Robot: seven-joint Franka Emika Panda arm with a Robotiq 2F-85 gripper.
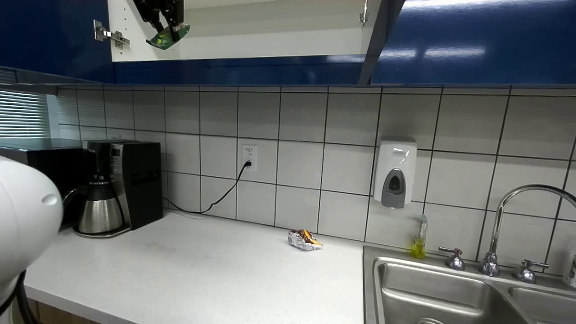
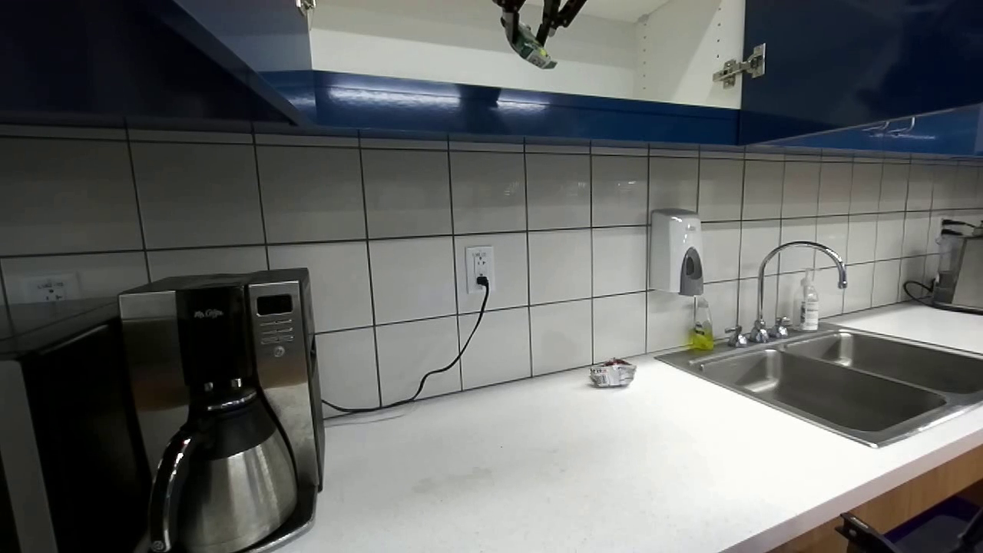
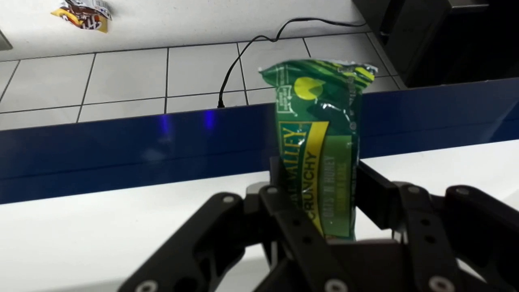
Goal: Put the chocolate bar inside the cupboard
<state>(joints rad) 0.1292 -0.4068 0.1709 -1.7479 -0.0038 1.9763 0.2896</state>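
The granola bar, in a green wrapper, shows in both exterior views (image 1: 158,41) (image 2: 531,48) and large in the wrist view (image 3: 316,117). My gripper (image 3: 318,178) is shut on it by its long sides, and its far end sticks out past the fingertips. The cupboard stands open, with a white interior and a dark blue bottom edge, in both exterior views (image 1: 270,42) (image 2: 415,46). The gripper (image 1: 167,32) holds the bar tilted in front of or within the cupboard opening, above its bottom edge; how deep I cannot tell. The upper part of the gripper is cut off.
Open blue doors (image 1: 472,40) (image 2: 845,61) flank the opening. Below on the white counter (image 1: 202,270) are a coffee maker (image 1: 139,180) and a crumpled multicoloured packet (image 1: 303,240). A soap dispenser (image 1: 396,171) hangs above the counter, left of the faucet (image 1: 497,220) and sink (image 1: 423,283).
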